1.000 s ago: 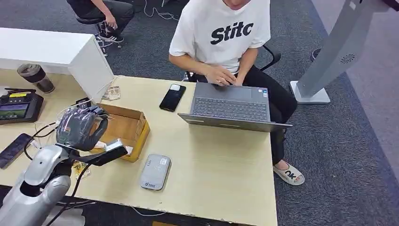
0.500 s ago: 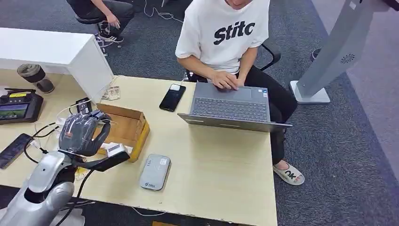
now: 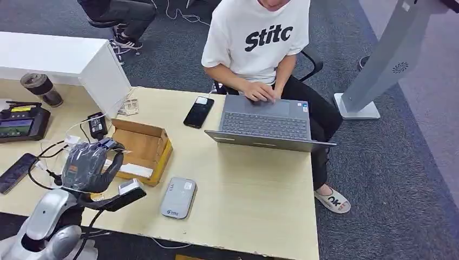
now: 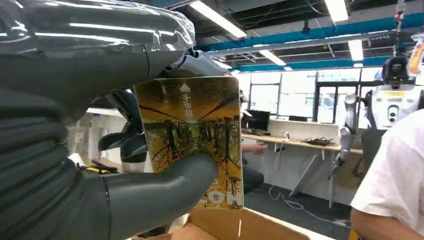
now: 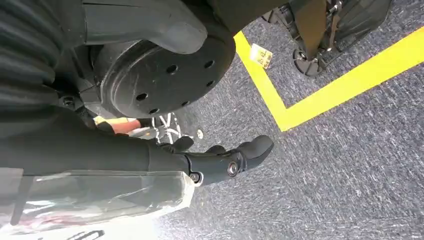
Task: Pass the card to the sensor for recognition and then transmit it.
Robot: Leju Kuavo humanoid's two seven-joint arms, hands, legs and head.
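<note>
My left hand [image 3: 89, 162] hovers over the near left part of the table, beside the open cardboard box [image 3: 142, 150]. It pinches a card [image 4: 192, 135] printed with autumn trees between the thumb [image 4: 165, 185] and the fingers. In the head view the card [image 3: 131, 187] shows as a pale edge near the thumb tip. The grey card sensor [image 3: 178, 197] lies flat on the table to the right of the hand, a short gap away. My right hand [image 5: 220, 162] hangs over the carpet with its fingers stretched out and nothing in them.
A person [image 3: 254, 38] types on a laptop [image 3: 265, 124] at the table's far side, with a black phone [image 3: 198, 111] beside it. Cables, another phone [image 3: 16, 172], a controller [image 3: 21, 122] and a cup [image 3: 40, 88] crowd the left. A white box [image 3: 65, 59] stands behind.
My left hand has drawn back from over the cardboard box toward the table's near edge, still holding the card. The person shifted slightly.
</note>
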